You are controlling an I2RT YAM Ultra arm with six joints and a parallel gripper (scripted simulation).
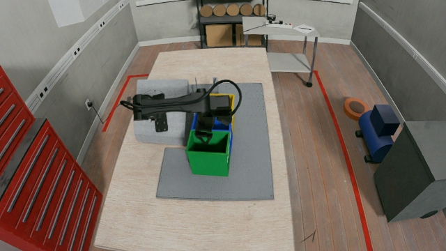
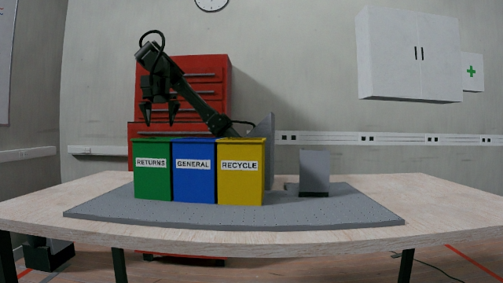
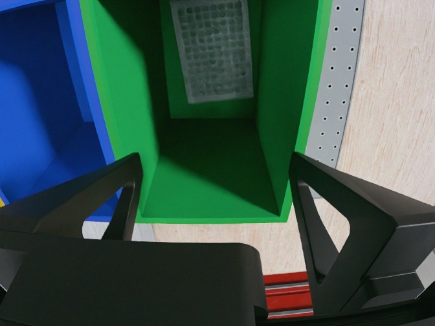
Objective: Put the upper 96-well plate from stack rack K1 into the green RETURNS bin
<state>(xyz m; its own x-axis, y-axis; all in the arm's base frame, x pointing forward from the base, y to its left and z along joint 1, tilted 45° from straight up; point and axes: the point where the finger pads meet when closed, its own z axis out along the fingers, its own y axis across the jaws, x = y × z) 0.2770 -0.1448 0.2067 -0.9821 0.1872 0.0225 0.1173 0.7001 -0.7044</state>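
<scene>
A: How does the gripper (image 1: 205,141) (image 2: 159,125) (image 3: 215,162) stand?
B: Its two fingers are wide apart, most of the way open, with nothing clamped between them.

A: Is it touching anything?
B: No, the fingertips hang just above the rim of the green RETURNS bin (image 1: 209,164) (image 2: 152,181) (image 3: 122,91).

A: And the 96-well plate (image 3: 214,52)?
B: Below the gripper, down inside that green bin, wells showing. It sits a bit askew to the walls, toward the top edge of the wrist view, apart from the fingers.

A: What about the other bins?
B: The blue GENERAL bin (image 1: 223,124) (image 2: 194,185) (image 3: 28,105) is right beside the green one, below and to one side of the gripper. The yellow RECYCLE bin (image 2: 240,189) (image 3: 1,203) is farther over. All three stand upright.
</scene>
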